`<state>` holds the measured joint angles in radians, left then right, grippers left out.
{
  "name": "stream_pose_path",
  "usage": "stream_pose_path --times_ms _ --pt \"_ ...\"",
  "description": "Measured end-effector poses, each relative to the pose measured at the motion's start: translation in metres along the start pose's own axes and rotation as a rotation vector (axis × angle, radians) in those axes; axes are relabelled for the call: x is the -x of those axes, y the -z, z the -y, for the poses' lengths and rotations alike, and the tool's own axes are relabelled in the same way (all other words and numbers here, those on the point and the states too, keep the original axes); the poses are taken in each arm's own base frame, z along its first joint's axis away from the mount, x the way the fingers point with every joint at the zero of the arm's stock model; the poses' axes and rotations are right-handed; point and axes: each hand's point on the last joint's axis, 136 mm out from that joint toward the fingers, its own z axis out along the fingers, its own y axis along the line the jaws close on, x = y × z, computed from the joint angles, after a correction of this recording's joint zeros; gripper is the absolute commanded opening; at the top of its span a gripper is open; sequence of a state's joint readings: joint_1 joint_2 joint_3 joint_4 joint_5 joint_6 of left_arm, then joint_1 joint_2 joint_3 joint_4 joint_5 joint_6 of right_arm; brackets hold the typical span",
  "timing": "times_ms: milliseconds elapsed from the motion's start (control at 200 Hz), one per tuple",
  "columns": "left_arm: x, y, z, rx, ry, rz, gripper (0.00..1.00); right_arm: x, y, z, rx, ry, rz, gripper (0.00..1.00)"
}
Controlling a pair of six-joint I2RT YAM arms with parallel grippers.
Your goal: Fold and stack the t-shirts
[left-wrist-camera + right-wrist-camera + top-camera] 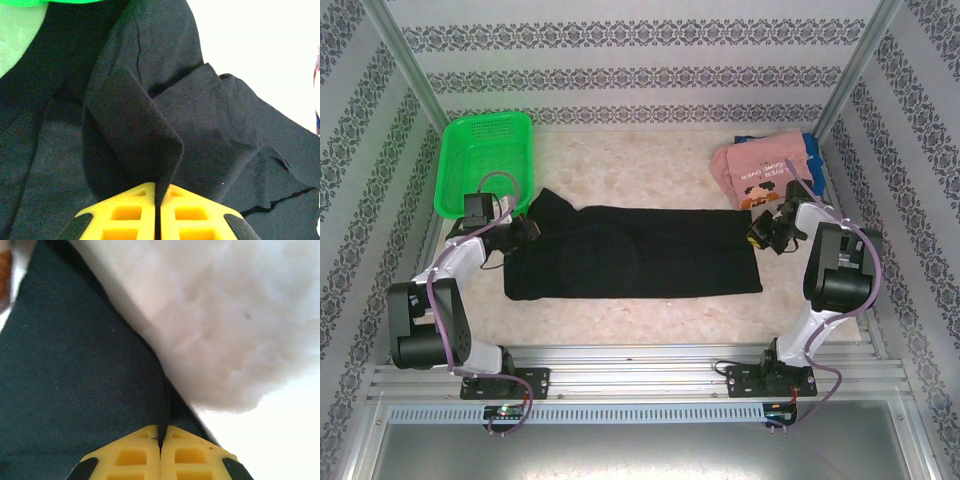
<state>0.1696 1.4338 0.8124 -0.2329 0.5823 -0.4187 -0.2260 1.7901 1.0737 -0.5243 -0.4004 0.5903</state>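
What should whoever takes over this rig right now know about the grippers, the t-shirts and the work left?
Left gripper: shut on the black t-shirt, pinching a fold at its left end.
Right gripper: shut on the same shirt's right edge.
Done: it seems folded lengthwise, a long band across the table. Pink t-shirt sits on the blue t-shirt, far right.
Left: finish folding the black one, stack it there.

Bright, even light. The counter (280, 440) beyond the right end effector (161, 440) blows out to soft, blurred white (likewise in the left wrist view). Ahead of the left end effector (157, 192), the black t-shirt (215, 135) is sharp, folds gently shadowed.
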Motion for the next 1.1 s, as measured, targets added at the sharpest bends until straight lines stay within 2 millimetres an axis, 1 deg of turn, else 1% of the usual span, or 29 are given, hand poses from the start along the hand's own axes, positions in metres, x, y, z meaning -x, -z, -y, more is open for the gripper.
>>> stream_pose_path --times_ms 95,180,430,624,759,829,869,939,994,1039,1099 --pt "-0.005 0.000 -0.004 0.015 0.006 -0.005 0.09 -0.002 -0.001 0.008 -0.017 -0.013 -0.005 0.01" --pt "-0.009 0.000 -0.007 0.023 0.012 -0.011 0.09 -0.003 -0.002 0.010 -0.027 -0.014 -0.006 0.02" --pt "-0.025 0.000 -0.013 0.053 0.017 -0.026 0.10 -0.003 -0.002 0.011 -0.032 -0.013 -0.003 0.04" --pt "-0.030 0.005 -0.018 0.096 0.027 -0.024 0.11 -0.002 -0.002 0.012 -0.038 -0.013 0.000 0.05" --pt "-0.036 0.006 -0.026 0.131 0.052 -0.025 0.18 -0.002 -0.003 0.014 -0.044 -0.010 0.002 0.07" --pt "-0.041 0.005 -0.031 0.150 0.068 -0.035 0.32 -0.002 -0.003 0.014 -0.046 -0.008 0.001 0.09" --pt "-0.044 0.005 -0.034 0.160 0.081 -0.040 0.37 -0.002 -0.003 0.014 -0.047 -0.005 0.001 0.11" --pt "-0.050 0.004 -0.037 0.168 0.100 -0.051 0.44 -0.002 -0.004 0.015 -0.048 -0.003 -0.001 0.19" --pt "-0.052 0.005 -0.039 0.173 0.116 -0.058 0.48 -0.002 -0.004 0.016 -0.052 -0.003 -0.001 0.23" --pt "-0.053 0.006 -0.039 0.177 0.123 -0.059 0.51 -0.002 -0.004 0.016 -0.053 -0.001 -0.002 0.26" --pt "-0.052 0.011 -0.036 0.179 0.128 -0.053 0.57 -0.002 -0.004 0.016 -0.054 -0.003 -0.001 0.34"
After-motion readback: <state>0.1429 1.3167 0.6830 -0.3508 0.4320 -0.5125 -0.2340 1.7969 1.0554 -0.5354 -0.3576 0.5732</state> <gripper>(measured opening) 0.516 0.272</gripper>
